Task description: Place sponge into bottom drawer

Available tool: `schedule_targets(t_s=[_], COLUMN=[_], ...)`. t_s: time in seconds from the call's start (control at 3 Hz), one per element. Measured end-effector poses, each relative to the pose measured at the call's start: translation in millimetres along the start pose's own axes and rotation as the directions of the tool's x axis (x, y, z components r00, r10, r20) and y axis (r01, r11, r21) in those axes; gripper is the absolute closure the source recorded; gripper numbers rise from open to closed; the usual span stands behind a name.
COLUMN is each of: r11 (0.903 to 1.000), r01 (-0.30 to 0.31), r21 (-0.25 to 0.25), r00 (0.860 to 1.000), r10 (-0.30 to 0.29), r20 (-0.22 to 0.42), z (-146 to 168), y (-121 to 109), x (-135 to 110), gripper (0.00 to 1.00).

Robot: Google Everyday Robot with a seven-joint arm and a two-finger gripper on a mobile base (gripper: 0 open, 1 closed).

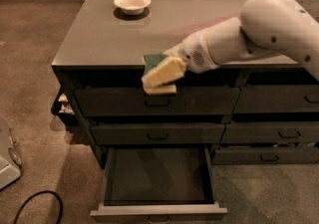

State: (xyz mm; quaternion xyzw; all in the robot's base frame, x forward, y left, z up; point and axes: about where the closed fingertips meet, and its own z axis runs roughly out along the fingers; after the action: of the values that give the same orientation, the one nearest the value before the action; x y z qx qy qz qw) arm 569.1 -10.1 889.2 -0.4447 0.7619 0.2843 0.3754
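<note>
The sponge, dark green on top with a cream-yellow body, is held in the air by my gripper at the counter's front edge, in front of the top drawer. The gripper comes in from the right at the end of my white arm and is shut on the sponge. The bottom drawer stands pulled open below, dark grey and bare inside, lowest of three wide drawers. The sponge hangs above the drawer's back part.
A round white bowl sits at the back left of the grey counter. Two shut wide drawers lie above the open one, with more drawers to the right. A black cable and a white object lie on the floor at the left.
</note>
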Motion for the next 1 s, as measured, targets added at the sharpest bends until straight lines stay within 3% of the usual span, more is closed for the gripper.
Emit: schedule_targets(t_s=[0.33,0.67,1.0], r11=[0.9981,0.9901,0.9741], r01=[-0.012,-0.074,-0.191], r21=[-0.060,-0.119,-0.122], r00=[0.998,0.991,0.973], r10=[0.008,0.060,0.171], r20=[-0.065,-0.124,-0.155], z=[6,36,98], y=[4,9,7], x=[76,156,227], gripper=[1.00,1.00,1.00])
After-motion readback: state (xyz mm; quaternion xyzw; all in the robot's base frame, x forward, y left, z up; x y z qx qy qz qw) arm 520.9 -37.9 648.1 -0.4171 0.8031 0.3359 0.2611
